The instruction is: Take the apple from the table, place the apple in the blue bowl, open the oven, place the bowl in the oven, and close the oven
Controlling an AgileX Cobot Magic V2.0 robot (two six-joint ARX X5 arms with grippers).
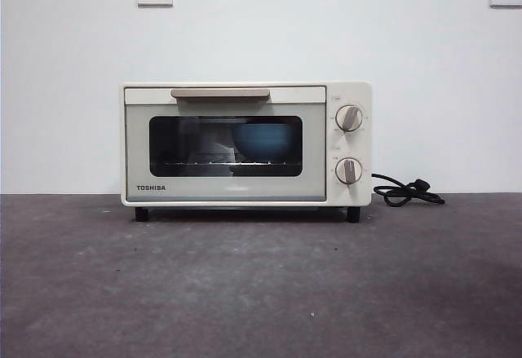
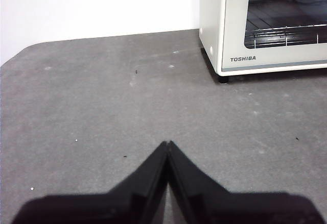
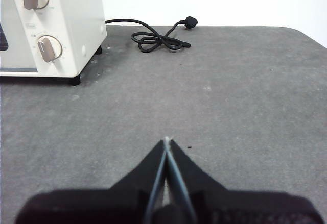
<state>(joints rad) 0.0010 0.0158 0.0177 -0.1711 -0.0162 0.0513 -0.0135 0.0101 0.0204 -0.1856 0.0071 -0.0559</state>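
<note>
We see a mottled grey tabletop point(image 1: 261, 293) against a white wall point(image 1: 261, 32); the closed oven point(image 1: 245, 144) holds the blue bowl point(image 1: 263, 140). Both our left pincer point(image 2: 167, 143) and right pincer point(image 3: 167, 140) hover pressed together, holding nothing.

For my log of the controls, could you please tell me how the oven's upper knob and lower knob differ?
The upper knob sits higher on the oven panel, and its bar leans to one side. The lower knob sits below it, and its bar stands nearly upright. Both are round and cream with a beige bar.
</note>
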